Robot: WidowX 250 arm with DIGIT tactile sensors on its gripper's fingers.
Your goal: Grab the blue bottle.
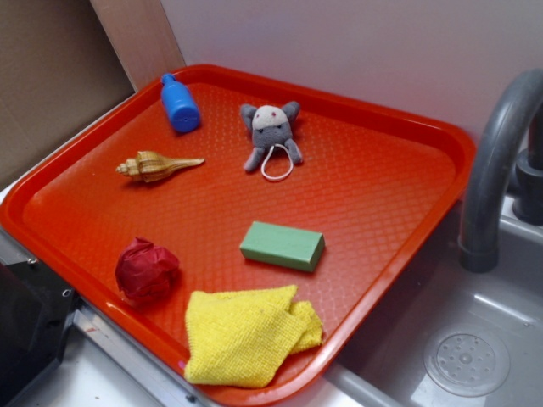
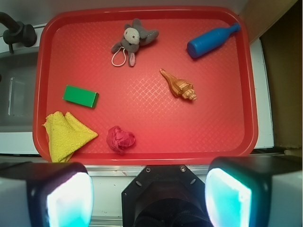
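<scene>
The blue bottle lies on its side in the far left corner of the red tray, its lighter cap pointing toward the wall. From the wrist camera the blue bottle appears at the upper right of the tray, cap toward the corner. My gripper hangs high above the tray's near edge, far from the bottle. It is open, the two lit pads wide apart with nothing between them. No part of the gripper shows in the exterior view.
The tray also holds a grey plush toy, a seashell, a green block, a crumpled red ball and a yellow cloth. A grey faucet and the sink stand at the right.
</scene>
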